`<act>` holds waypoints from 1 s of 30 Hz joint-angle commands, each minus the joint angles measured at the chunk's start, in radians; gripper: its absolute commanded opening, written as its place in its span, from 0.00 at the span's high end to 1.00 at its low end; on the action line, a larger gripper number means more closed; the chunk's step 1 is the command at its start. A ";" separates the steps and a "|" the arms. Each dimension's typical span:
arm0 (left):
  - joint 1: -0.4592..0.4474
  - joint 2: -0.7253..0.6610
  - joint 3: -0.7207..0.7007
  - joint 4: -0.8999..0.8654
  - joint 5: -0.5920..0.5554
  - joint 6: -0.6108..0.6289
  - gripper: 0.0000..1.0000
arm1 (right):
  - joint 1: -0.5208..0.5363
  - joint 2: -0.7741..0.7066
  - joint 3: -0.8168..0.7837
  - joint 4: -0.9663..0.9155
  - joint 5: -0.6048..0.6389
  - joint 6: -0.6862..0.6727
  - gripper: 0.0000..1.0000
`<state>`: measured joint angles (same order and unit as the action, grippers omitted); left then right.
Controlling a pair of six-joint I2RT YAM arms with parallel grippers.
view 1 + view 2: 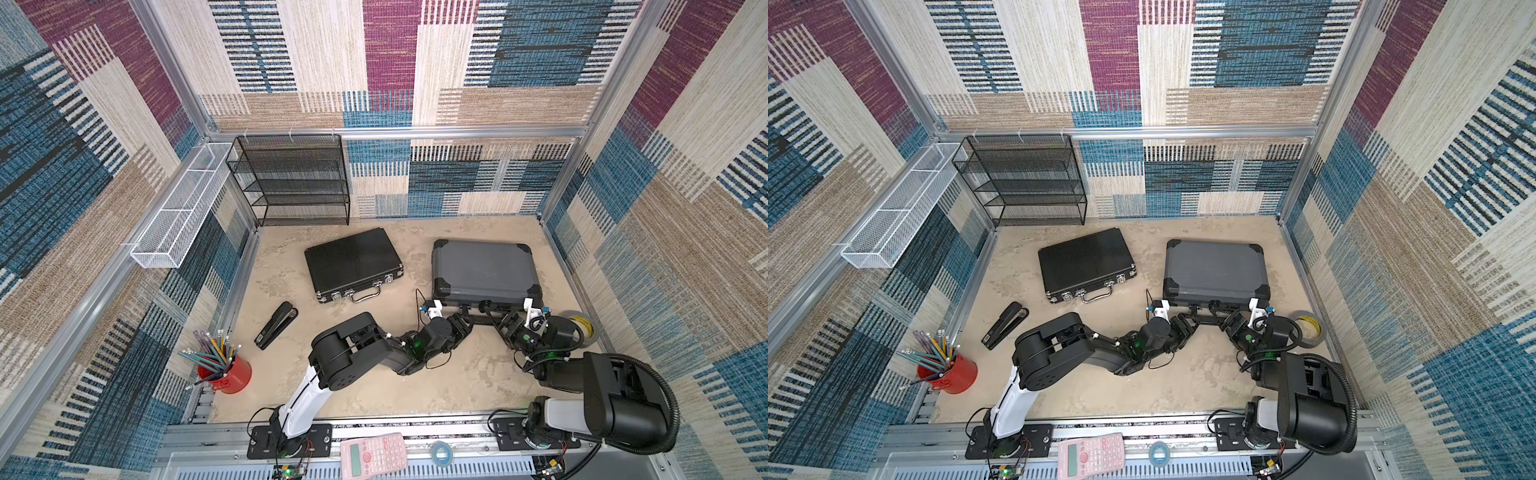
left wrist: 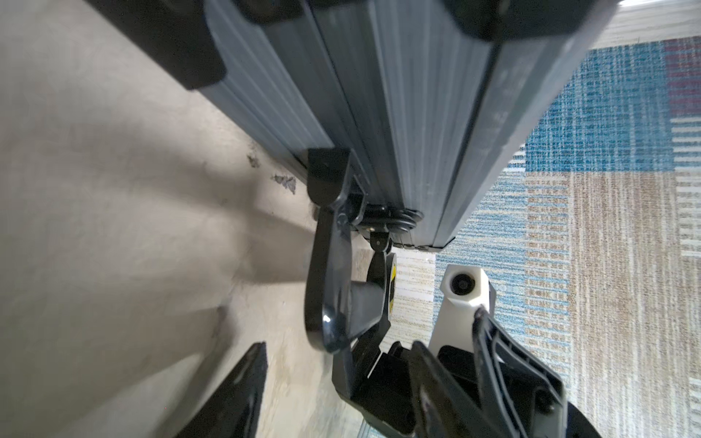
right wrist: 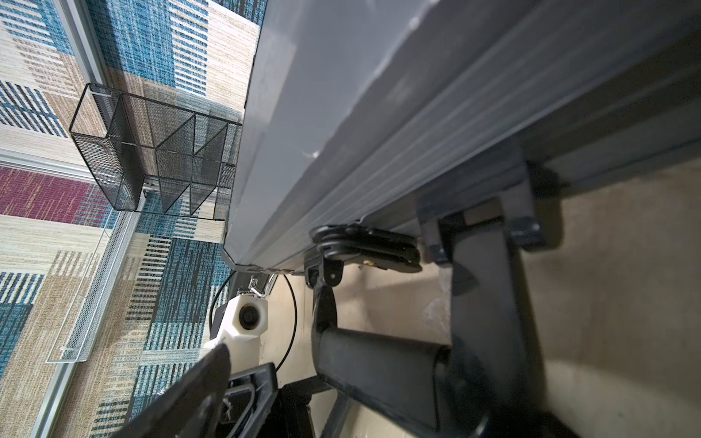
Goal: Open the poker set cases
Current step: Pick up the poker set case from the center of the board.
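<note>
Two poker set cases lie flat on the floor in both top views. The slim black ribbed case [image 1: 353, 264] is at the left, its silver latches and thin handle facing the front. The bulkier grey case [image 1: 484, 270] [image 1: 1214, 270] looks closed. Both grippers meet at its front edge. My left gripper [image 1: 465, 318] [image 2: 337, 345] is open, at the left end of the thick black handle [image 2: 330, 288]. My right gripper [image 1: 500, 320] is open wide, with the handle bar [image 3: 379, 360] between its jaws. A black latch [image 3: 364, 246] sits beside the handle's pivot.
A black stapler [image 1: 276, 324] and a red cup of pencils [image 1: 226, 374] are at the front left. A black mesh shelf [image 1: 291, 178] and a white mesh basket [image 1: 178, 208] stand at the back left. A tape roll [image 1: 582, 328] lies by the right wall. A pink calculator [image 1: 374, 455] rests on the front rail.
</note>
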<state>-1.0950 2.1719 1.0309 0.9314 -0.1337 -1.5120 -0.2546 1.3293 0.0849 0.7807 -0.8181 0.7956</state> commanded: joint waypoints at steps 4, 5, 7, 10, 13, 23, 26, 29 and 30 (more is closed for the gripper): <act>-0.024 0.017 0.020 0.073 -0.123 0.004 0.40 | 0.002 -0.004 -0.005 0.040 -0.001 -0.011 0.04; -0.025 0.022 0.025 0.064 -0.131 -0.007 0.40 | 0.002 -0.004 -0.005 0.040 -0.001 -0.011 0.04; -0.026 0.033 0.028 0.070 -0.149 -0.021 0.41 | 0.001 -0.004 -0.005 0.042 -0.007 -0.012 0.04; -0.029 0.034 0.030 0.066 -0.168 -0.014 0.43 | 0.002 -0.005 -0.005 0.040 -0.007 -0.015 0.04; -0.042 0.030 0.041 0.032 -0.183 -0.004 0.44 | 0.002 -0.003 -0.006 0.037 -0.006 -0.021 0.03; -0.056 0.083 0.107 0.014 -0.199 -0.017 0.49 | 0.002 0.004 -0.009 0.048 -0.013 -0.023 0.03; -0.056 0.080 0.101 0.015 -0.219 -0.016 0.50 | 0.002 0.005 -0.007 0.048 -0.014 -0.024 0.03; -0.056 0.084 0.106 0.007 -0.220 -0.022 0.50 | 0.002 0.013 -0.007 0.053 -0.015 -0.025 0.03; -0.056 0.089 0.112 0.003 -0.218 -0.027 0.50 | 0.002 0.017 -0.007 0.055 -0.016 -0.025 0.03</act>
<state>-1.1503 2.2520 1.1316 0.9440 -0.3359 -1.5169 -0.2546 1.3392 0.0776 0.7879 -0.8192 0.7803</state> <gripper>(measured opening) 0.502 0.969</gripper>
